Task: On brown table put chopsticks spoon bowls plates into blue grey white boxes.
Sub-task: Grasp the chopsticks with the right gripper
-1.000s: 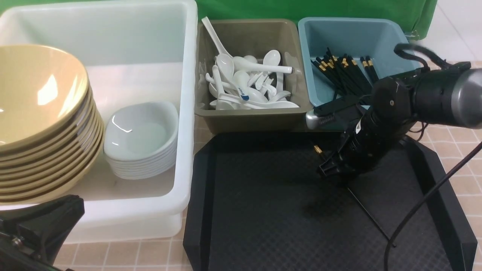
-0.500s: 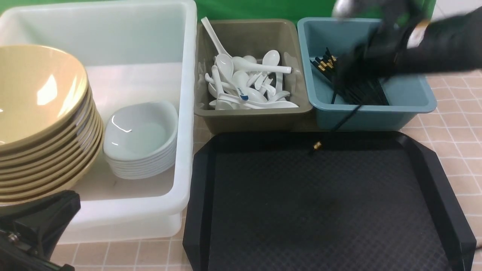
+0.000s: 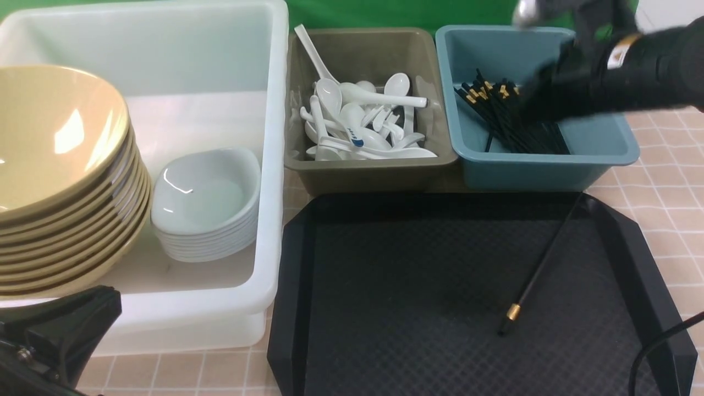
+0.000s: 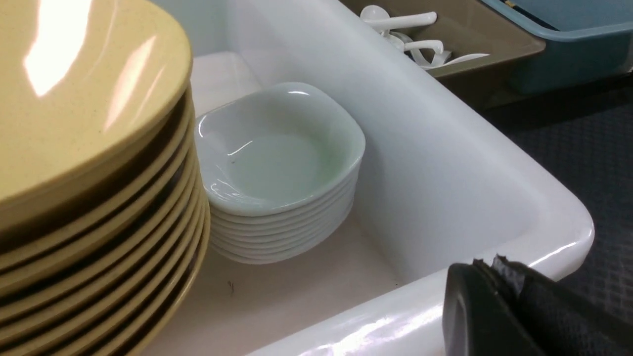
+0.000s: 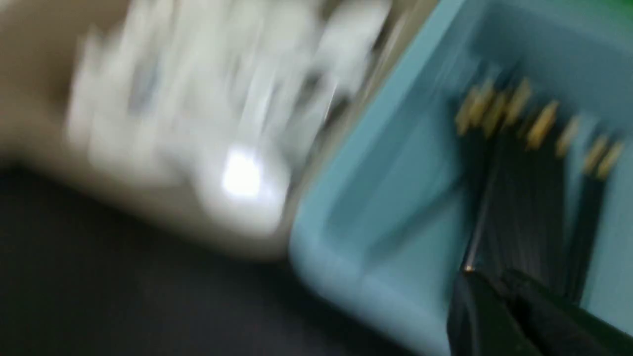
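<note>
Looks nearly done, with yellow plates, white bowls, spoons and other chopsticks boxed. Leaves 1 chopstick. Shows left pincer together; can't tell about right pincer.

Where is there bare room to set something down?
Black tray: the stretch left of the single chopstick. White box: floor between white bowls and far wall. Crowded: yellow bowls at its left, spoons filling the grey box, bundled chopsticks in the blue one.
</note>
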Available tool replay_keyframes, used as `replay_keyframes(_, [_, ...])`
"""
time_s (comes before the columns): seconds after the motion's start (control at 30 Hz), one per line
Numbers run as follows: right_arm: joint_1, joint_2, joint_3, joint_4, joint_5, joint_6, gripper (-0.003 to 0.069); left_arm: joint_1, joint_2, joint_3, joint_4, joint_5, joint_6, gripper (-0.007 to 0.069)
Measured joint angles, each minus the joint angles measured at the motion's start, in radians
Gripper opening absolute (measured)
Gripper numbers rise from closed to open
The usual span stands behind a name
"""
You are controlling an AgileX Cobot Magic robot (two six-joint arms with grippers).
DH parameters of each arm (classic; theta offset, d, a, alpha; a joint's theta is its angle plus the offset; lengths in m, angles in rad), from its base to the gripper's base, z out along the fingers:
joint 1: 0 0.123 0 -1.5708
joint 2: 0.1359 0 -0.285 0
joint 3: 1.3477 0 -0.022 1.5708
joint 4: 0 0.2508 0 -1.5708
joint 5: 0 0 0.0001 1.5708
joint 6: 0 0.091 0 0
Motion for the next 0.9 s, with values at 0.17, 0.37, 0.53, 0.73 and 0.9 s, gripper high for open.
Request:
replay_keyframes(0.17, [-0.002,0.024,0.0,0.003,0.19,0.084,0.0195,0.0,0.0,0.0,0.001,-0.002,0.0,0.0001])
replay_keyframes(0.37, [-0.046,0.116,0.019,-0.022,0.29,0.24,0.0393,0.0,0.0,0.0,0.0,0.005,0.0,0.0001])
replay_keyframes(0.53, [-0.149,0.204,0.086,-0.05,0.251,0.366,0.0488,0.0,0.0,0.0,0.0,0.024,0.0,0.0001])
replay_keyframes(0.73, [-0.188,0.241,0.1,0.07,0.197,0.373,0.0487,0.0,0.0,0.0,0.0,-0.002,-0.001,0.0001])
replay_keyframes(0.9, [-0.186,0.243,0.1,0.1,0.172,0.388,0.048,0.0,0.0,0.0,0.0,-0.005,0.0,0.0001])
